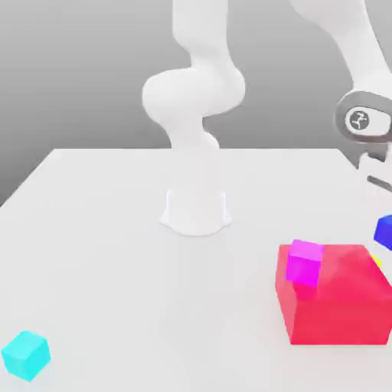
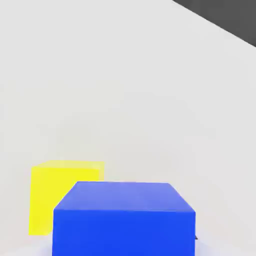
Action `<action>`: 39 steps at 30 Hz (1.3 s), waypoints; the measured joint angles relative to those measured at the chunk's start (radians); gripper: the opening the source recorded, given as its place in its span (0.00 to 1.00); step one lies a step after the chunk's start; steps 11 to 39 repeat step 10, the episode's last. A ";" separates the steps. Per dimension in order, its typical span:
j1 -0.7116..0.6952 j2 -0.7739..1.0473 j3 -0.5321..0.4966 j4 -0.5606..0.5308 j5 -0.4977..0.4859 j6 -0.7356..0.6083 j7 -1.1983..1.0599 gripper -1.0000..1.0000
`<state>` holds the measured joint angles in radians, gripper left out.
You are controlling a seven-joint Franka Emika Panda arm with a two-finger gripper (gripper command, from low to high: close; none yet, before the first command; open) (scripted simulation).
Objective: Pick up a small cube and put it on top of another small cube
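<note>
Item: gripper (image 1: pixel 380 200), clenched on small dark blue cube (image 2: pixel 124 219), carried off the white table (image 1: pixel 115 230) at exterior view's right edge, prob. for stacking. Cube sits directly under the hand. Beyond: small yellow cube (image 2: pixel 60 187) near, likely target; big red block (image 1: pixel 337 295) w/ magenta cube (image 1: pixel 304 262); cyan cube (image 1: pixel 26 355) well apart.

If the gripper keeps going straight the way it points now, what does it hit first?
Probably the yellow cube, just beyond the held blue cube in the hand view; otherwise the white table. Depth is unclear.
</note>
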<state>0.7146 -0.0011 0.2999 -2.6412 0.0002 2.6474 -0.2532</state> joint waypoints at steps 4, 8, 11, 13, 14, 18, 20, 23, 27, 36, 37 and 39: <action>0.027 0.046 -0.038 -0.040 -0.028 0.076 0.082 0.00; 0.045 0.170 -0.089 -0.036 -0.121 0.192 0.153 1.00; 0.045 0.170 -0.089 -0.036 -0.121 0.192 0.153 1.00; 0.045 0.170 -0.089 -0.036 -0.121 0.192 0.153 1.00; 0.045 0.170 -0.089 -0.036 -0.121 0.192 0.153 1.00; 0.045 0.170 -0.089 -0.036 -0.121 0.192 0.153 1.00; 0.045 0.170 -0.089 -0.036 -0.121 0.192 0.153 1.00; 0.045 0.170 -0.089 -0.036 -0.121 0.192 0.153 1.00; 0.045 0.170 -0.089 -0.036 -0.121 0.192 0.153 1.00; 0.045 0.170 -0.089 -0.036 -0.121 0.192 0.153 1.00; 0.045 0.170 -0.089 -0.036 -0.121 0.192 0.153 1.00; 0.045 0.170 -0.089 -0.036 -0.121 0.192 0.153 1.00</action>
